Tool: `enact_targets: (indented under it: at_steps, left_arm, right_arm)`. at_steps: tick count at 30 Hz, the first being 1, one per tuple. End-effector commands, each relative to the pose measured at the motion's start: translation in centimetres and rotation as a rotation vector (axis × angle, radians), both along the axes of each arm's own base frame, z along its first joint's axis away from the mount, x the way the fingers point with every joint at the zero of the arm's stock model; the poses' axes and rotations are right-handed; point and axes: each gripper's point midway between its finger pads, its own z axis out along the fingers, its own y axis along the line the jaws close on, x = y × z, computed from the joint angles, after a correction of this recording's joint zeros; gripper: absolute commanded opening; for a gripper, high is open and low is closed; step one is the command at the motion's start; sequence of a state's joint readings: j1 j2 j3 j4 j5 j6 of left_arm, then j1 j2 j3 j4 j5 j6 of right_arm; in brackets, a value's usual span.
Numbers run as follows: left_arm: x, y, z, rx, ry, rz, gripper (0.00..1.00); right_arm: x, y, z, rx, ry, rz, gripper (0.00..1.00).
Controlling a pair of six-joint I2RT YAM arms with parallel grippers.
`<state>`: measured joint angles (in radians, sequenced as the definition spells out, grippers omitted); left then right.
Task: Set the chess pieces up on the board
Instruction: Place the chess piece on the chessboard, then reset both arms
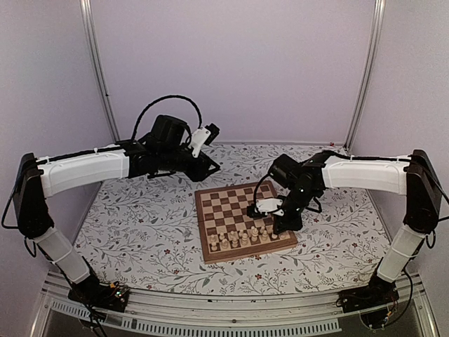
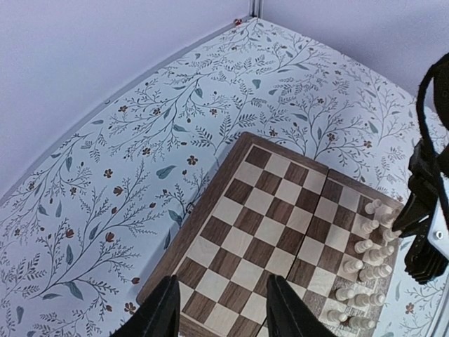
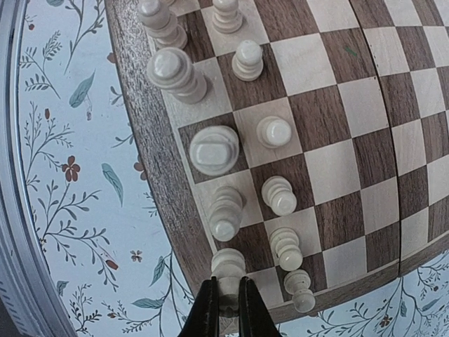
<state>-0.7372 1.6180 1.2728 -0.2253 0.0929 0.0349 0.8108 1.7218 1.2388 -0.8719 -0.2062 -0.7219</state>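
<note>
The right arm [image 1: 365, 172] is reaching down over the near right corner of the board [image 1: 223, 202]. Its jaws are pinching a piece [image 3: 228, 265] near its top. That piece is sitting on the second-to-last square of the outer row, just beside the brown border. The other chess pieces [image 1: 245, 237] are standing, apparently upright, in two rows along the board's near edge, crowding close together. The left arm [image 1: 84, 168] is hovering well back over the desk [image 1: 140, 239], its jaws standing open and holding nothing. The held piece is looking light, rigid and smoothly turned, so it is probably prone to slipping or tipping if pinched askew. Gripping it near the top, squarely and gently, is looking safest, with the fingers [image 3: 209, 312] staying off the pawn alongside.
</note>
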Motion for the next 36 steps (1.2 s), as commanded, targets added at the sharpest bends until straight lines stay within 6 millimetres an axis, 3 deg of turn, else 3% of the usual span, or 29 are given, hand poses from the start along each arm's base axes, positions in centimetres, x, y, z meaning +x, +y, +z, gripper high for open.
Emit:
enact_targets:
  at_steps: [1,12,15,22,25,28,32,34,35,36]
  left_arm:
    - [0.0,-0.1,0.4,-0.002,-0.001,-0.010,0.43]
    - [0.0,-0.1,-0.1,0.008,0.011,-0.011,0.43]
    - [0.0,-0.1,-0.1,0.008,0.012,-0.011,0.43]
    - [0.1,-0.2,-0.1,0.015,0.015,-0.013,0.43]
    - [0.3,0.2,0.8,0.031,-0.010,0.001,0.42]
    - [0.4,1.0,3.6,0.056,-0.092,0.029,0.42]
    - [0.3,3.4,8.2,0.049,-0.227,0.109,0.48]
    - [0.5,4.9,9.8,0.041,-0.276,0.177,0.62]
    - [0.7,5.9,10.6,0.039,-0.297,0.230,0.84]
    - [1.0,7.0,11.1,0.036,-0.314,0.294,0.97]
  right_arm:
    - [1.0,0.5,-0.2,-0.005,-0.033,-0.016,0.04]
    - [1.2,0.6,-1.0,-0.010,-0.030,-0.025,0.15]
    - [1.2,0.7,-0.8,-0.007,-0.030,-0.033,0.25]
    - [0.5,0.6,3.5,0.048,-0.036,0.000,0.35]
    - [1.9,0.2,7.2,0.122,-0.077,-0.023,0.35]
    - [5.5,-1.2,12.4,0.253,-0.186,-0.113,0.39]
    - [11.8,-5.6,20.2,0.460,-0.483,-0.310,0.64]
    - [13.9,-8.8,24.4,0.571,-0.648,-0.429,0.91]
    - [14.8,-10.6,26.1,0.626,-0.703,-0.520,0.98]
    - [15.6,-12.4,27.4,0.664,-0.756,-0.599,0.99]
